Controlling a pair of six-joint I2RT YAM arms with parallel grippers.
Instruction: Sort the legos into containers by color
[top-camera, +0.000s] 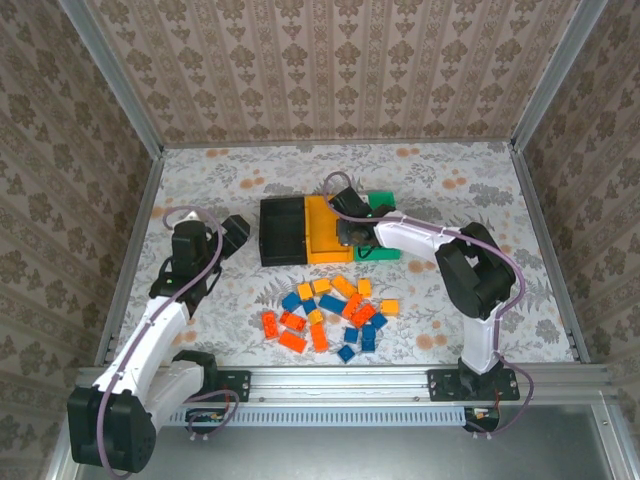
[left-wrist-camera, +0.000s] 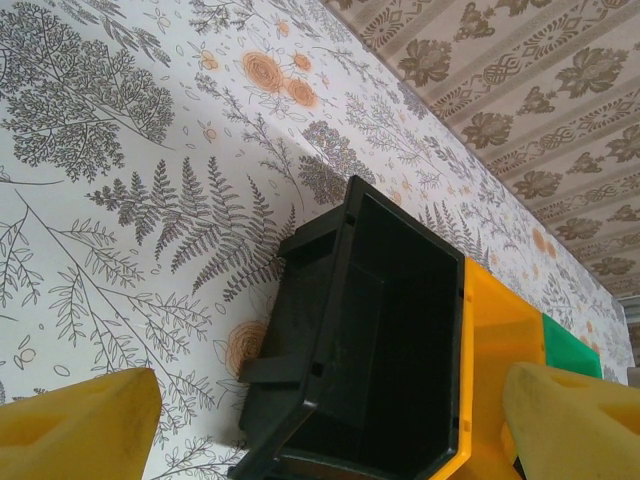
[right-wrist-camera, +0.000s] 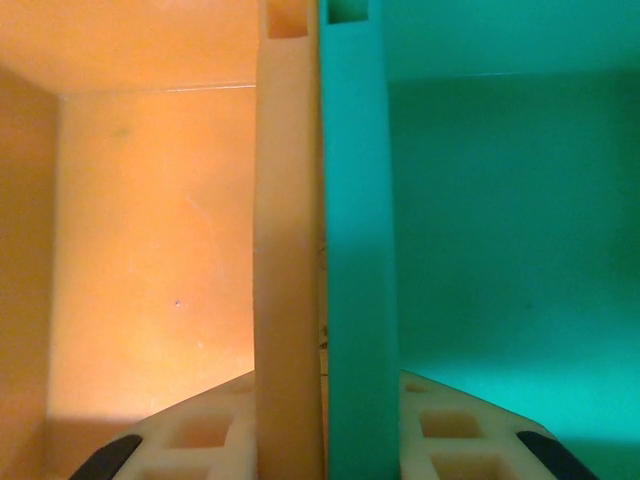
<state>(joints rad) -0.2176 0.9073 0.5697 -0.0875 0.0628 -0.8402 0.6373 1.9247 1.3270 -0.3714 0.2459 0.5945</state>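
**A:** Where is your right pincer (top-camera: 350, 232) sitting?

**B:** I'm holding it down among the bins, straddling the joined wall. One finger (right-wrist-camera: 200, 435) is inside the yellow-orange bin (top-camera: 320, 245), the other inside the green bin (top-camera: 383, 204). It's carrying no brick. It's squeezing that wall, not merely hanging around it.

**A:** And the left?

**B:** I'm parking the left pincer (top-camera: 237, 230) just beside the black bin (left-wrist-camera: 380, 340), jaws spread wide, grasping nothing. I reckon that's leaving the pile free.

**A:** The legos?

**B:** The legos (top-camera: 330, 312) are lying loose on the worktop (top-camera: 450, 180) in front of the bins, blue, red-orange and yellow-orange all mixed. The bin floors I'm seeing are bare, so I'm judging the sorting hardly begun.
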